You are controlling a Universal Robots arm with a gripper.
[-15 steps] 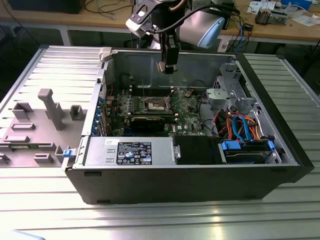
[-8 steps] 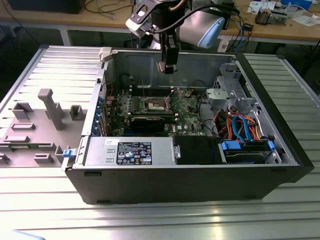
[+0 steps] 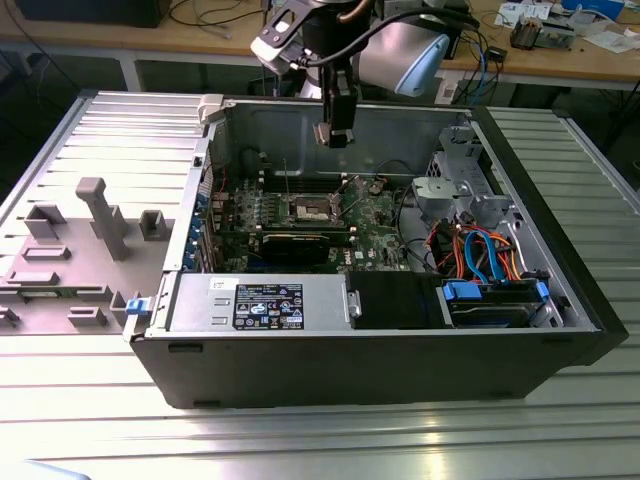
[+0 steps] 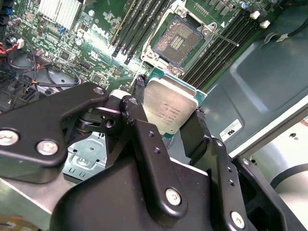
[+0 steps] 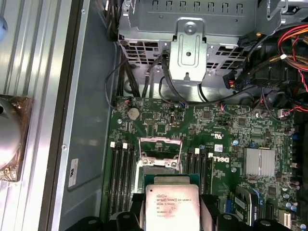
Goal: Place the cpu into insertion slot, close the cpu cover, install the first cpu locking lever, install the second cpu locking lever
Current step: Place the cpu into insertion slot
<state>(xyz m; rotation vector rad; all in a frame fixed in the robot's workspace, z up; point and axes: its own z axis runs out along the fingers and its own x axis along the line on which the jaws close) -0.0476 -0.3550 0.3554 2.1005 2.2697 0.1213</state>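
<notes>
My gripper (image 3: 335, 137) hangs above the middle of the open computer case, over the green board. In both wrist views its black fingers (image 4: 195, 131) are shut on the edges of the cpu (image 4: 168, 108), a flat square chip with a silver-grey top (image 5: 168, 206). The insertion slot (image 4: 177, 41) lies uncovered on the board a short way beyond the chip, its dark pin field showing (image 5: 160, 164). Its thin metal cpu cover (image 5: 160, 143) stands hinged up at the socket's far edge. In the exterior view the slot (image 3: 313, 209) sits below and slightly to the left of the gripper.
Black memory slots (image 5: 122, 179) flank the socket on both sides. A metal drive cage (image 3: 455, 190) with orange and blue cables (image 3: 480, 250) fills the case's right side. A black labelled power supply (image 3: 268, 303) lines the near wall. A grey fixture tray (image 3: 90, 230) lies outside on the left.
</notes>
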